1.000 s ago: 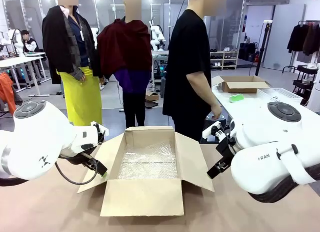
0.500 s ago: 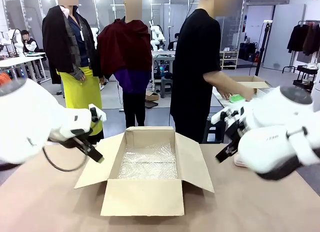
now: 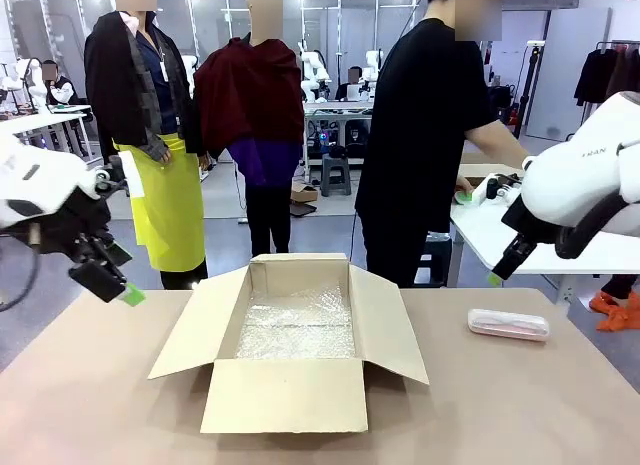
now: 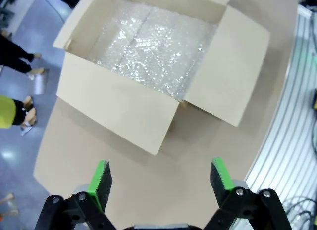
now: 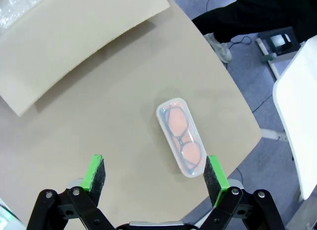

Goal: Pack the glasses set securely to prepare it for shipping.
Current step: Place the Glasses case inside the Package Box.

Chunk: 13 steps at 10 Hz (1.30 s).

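The open cardboard box (image 3: 285, 393) sits in the middle of the worktop (image 3: 520, 405), all four flaps spread outward, with a sheet of bubble wrap (image 3: 296, 330) lining its floor. The translucent pink glasses case (image 3: 508, 324) lies flat on the worktop, well to the right of the box and near the edge. In the right wrist view a pair of glasses shows through its lid. The left hand (image 3: 120, 277) hangs above the left end of the worktop, its fingers spread wide and holding nothing. The right hand (image 3: 500, 267) hovers over the pink case, also wide and empty. At a white table (image 3: 540, 247) behind, a person reaches toward something small and green (image 3: 463, 197), too small to identify.
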Each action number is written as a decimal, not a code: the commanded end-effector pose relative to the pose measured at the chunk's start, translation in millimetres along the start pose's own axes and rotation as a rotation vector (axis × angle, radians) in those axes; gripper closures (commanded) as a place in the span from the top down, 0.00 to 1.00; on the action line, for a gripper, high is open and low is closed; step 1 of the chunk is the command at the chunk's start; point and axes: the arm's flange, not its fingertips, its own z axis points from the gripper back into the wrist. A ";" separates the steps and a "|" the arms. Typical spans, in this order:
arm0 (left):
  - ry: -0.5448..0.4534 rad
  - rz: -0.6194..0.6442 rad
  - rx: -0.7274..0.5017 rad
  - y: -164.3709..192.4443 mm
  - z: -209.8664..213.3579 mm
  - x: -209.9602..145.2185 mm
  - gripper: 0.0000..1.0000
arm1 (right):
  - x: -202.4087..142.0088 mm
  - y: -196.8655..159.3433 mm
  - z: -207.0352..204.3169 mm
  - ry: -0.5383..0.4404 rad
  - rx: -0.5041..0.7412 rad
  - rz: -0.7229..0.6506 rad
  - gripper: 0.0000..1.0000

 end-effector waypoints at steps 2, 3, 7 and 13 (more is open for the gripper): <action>-0.058 -0.125 -0.006 -29.4 22.5 -21.3 1.00 | -6.4 -28.7 -16.6 0.109 0.210 0.198 1.00; -0.073 -0.130 -0.007 -35.7 26.6 -21.5 1.00 | -6.0 -28.5 -18.0 0.113 0.212 0.206 1.00; -0.049 -0.106 0.010 -13.7 33.5 -1.4 1.00 | -10.3 -20.8 -23.3 0.118 0.203 0.172 1.00; -0.049 -0.106 0.010 -13.7 33.5 -1.4 1.00 | -5.4 -67.7 -74.5 0.349 0.350 0.537 1.00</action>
